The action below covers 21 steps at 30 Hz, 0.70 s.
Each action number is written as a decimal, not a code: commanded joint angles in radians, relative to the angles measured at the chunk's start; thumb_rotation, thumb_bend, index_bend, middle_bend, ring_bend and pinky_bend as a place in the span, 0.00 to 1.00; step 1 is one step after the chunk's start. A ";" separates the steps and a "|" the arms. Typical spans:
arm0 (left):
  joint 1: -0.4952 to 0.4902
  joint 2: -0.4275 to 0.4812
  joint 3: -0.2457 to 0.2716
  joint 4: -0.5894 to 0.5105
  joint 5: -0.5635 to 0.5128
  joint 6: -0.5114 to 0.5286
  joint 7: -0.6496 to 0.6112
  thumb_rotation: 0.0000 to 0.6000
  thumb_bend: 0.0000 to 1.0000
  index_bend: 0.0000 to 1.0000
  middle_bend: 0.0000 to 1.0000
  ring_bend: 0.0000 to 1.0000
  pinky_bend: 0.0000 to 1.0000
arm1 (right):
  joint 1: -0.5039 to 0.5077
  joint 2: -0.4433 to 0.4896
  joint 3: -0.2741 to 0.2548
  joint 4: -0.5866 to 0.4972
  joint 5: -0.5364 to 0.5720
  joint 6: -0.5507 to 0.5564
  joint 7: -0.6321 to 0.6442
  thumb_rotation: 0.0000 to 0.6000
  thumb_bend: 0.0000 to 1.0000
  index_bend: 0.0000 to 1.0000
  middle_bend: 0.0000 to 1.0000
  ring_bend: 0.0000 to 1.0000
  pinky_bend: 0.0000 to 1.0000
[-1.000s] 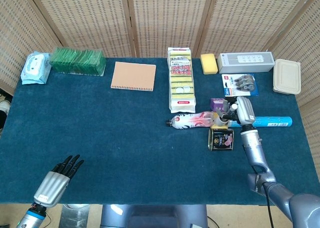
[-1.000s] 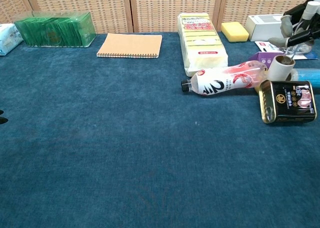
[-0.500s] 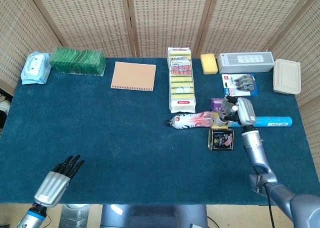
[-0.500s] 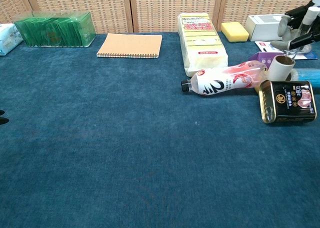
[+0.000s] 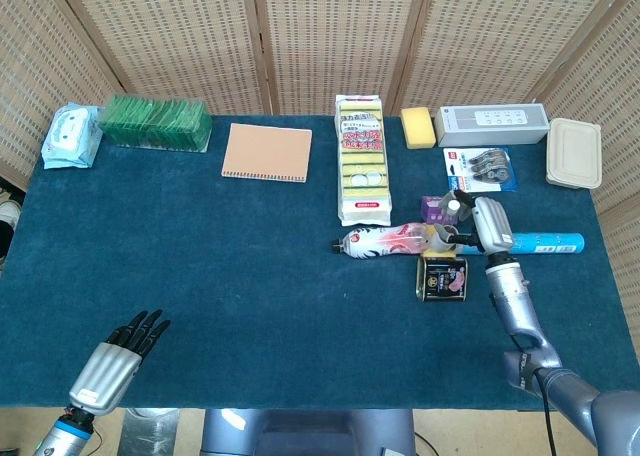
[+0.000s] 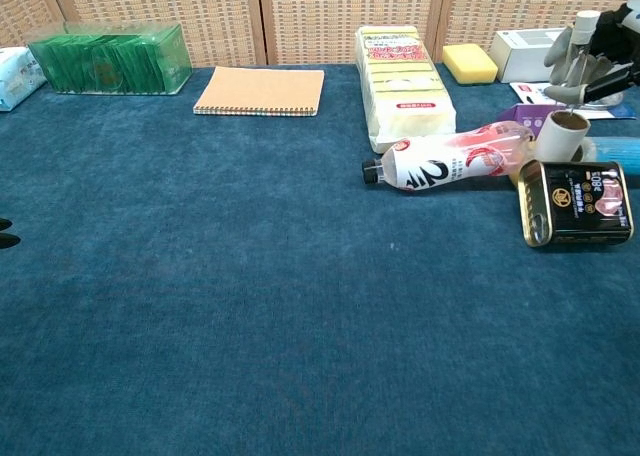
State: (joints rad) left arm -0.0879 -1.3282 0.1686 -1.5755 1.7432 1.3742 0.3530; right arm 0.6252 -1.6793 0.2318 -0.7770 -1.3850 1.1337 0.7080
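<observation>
Cardboard roll stands upright on a yellow block, touching the lying bottle and behind the dark tin. Right hand hovers just above it, fingers spread, gripping nothing, so grasping remains undone; left hand idles open far off.

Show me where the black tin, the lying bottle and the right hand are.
Black tin [image 6: 578, 202], chest view, middle of its printed face.
Bottle [image 6: 450, 160], chest view, on the red and white label.
Right hand [image 5: 482, 222], head view, back of the hand above the tin.
</observation>
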 commanded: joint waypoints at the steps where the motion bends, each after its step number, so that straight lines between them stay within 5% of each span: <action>1: 0.000 0.001 0.000 0.000 0.001 0.002 -0.001 1.00 0.21 0.04 0.03 0.04 0.26 | -0.002 0.009 0.001 -0.012 -0.002 0.005 -0.006 1.00 0.30 0.43 0.48 0.50 0.48; 9: -0.003 0.005 0.001 0.003 0.013 0.008 -0.012 1.00 0.21 0.04 0.03 0.04 0.26 | -0.024 0.093 -0.009 -0.116 -0.013 0.021 -0.053 1.00 0.28 0.36 0.41 0.42 0.43; 21: -0.020 0.037 0.001 0.010 0.058 0.039 -0.067 1.00 0.21 0.04 0.03 0.04 0.26 | -0.123 0.356 -0.055 -0.488 -0.007 0.038 -0.267 1.00 0.26 0.28 0.33 0.31 0.35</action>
State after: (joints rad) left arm -0.1055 -1.2933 0.1699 -1.5647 1.7997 1.4120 0.2885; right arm 0.5398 -1.3974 0.1957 -1.1797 -1.3925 1.1580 0.5034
